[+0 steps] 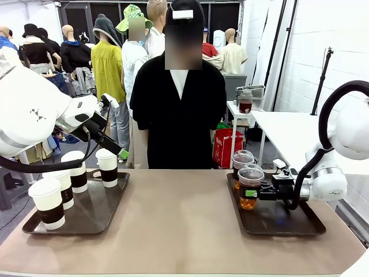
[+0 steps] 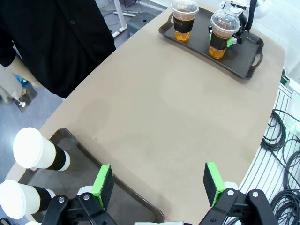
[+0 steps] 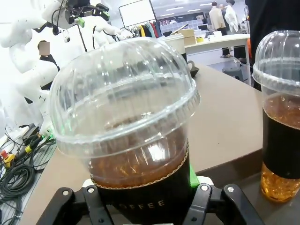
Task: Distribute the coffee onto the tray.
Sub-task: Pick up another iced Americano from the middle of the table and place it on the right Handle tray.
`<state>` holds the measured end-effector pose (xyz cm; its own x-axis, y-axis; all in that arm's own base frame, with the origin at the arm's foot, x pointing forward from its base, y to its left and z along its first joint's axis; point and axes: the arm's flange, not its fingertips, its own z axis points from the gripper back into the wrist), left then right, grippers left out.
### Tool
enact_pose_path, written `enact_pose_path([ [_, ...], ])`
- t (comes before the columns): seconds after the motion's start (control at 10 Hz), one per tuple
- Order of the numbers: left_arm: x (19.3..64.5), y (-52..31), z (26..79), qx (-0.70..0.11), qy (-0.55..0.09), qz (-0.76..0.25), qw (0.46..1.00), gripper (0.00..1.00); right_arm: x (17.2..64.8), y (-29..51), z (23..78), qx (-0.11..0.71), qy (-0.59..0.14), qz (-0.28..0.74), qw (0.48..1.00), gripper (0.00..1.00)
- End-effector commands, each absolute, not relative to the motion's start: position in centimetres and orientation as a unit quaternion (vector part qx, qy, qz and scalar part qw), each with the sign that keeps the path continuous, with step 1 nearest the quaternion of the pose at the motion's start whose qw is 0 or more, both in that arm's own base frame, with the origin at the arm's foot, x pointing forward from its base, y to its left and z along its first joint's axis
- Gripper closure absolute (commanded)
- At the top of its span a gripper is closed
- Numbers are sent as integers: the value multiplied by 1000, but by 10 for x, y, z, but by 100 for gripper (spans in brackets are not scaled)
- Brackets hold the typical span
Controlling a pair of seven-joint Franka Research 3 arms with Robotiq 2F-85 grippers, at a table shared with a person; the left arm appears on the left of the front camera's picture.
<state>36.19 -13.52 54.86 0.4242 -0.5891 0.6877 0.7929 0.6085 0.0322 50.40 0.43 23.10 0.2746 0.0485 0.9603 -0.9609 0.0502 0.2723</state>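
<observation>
Right gripper [image 1: 251, 194] is clamped on the near dome-lidded cup [image 1: 250, 186], at its dark sleeve, on the right tray [image 1: 288, 226]; the second plastic cup [image 1: 242, 160] stands just behind it. I judge thin walls and sloshing drink: squeeze gently, keep it upright. Left gripper [image 2: 159, 183] hangs with its jaws apart, empty, above the left tray [image 1: 92, 213], where four paper cups [image 1: 107, 167] stand.

Four white lidded paper cups [image 1: 63, 179] with dark brown sleeves stand upright on the tray at the table's left side. Two clear dome-lidded plastic cups [image 1: 248, 182] of brown drink, dark-sleeved, stand close together upright on the right tray, the nearer one gripped at its sleeve.
</observation>
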Motion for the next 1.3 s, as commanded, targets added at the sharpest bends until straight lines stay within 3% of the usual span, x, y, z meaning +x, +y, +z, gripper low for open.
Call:
enact_pose_path([
  [0.0,363,-134,549,-152,-337,-414,832,0,512,7,235,548,-410,435,585,36],
  [0.5,363,-134,549,-152,-337,-414,832,0,512,8,224,545,-397,429,602,36],
  [0.7,363,-134,549,-152,-337,-414,832,0,511,9,224,546,-384,425,612,0],
  [1.2,363,-134,549,-152,-337,-414,832,0,500,4,228,536,-380,418,627,0],
])
